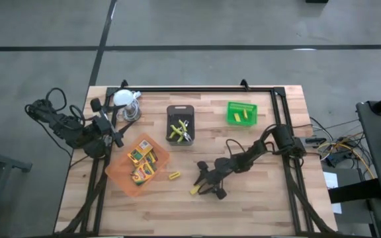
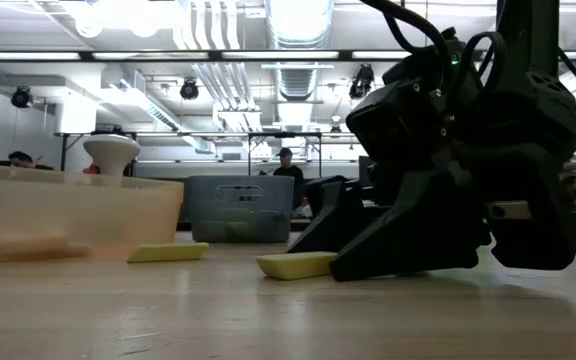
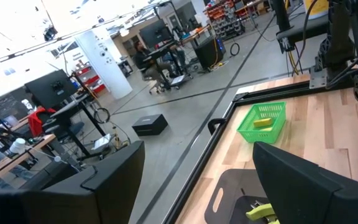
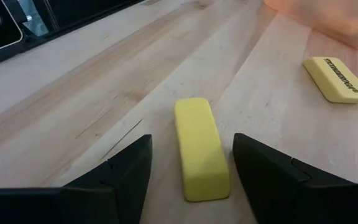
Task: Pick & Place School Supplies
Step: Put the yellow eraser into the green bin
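Table [image 4: 73, 93] pale wood, visible grain, matt; yellow block [image 4: 201, 149] smooth, matt; orange tray [image 2: 68, 210] translucent plastic.

The counter [image 1: 256, 211] is pale wood with darker grain streaks. On it sit a translucent orange tray [image 1: 119, 173] of yellow-green boxes with dark print [image 1: 141, 165], a black tray [image 1: 180, 110] of lime-handled tools [image 1: 179, 131], and a bright green mesh tray [image 1: 241, 113]. One plain yellow block [image 4: 200, 147] lies there, and another [image 4: 338, 79] carries dark lettering. Both arms are black.

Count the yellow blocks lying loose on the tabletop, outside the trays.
2: one yellow block between the open right gripper's fingers, another yellow block beside the orange tray.
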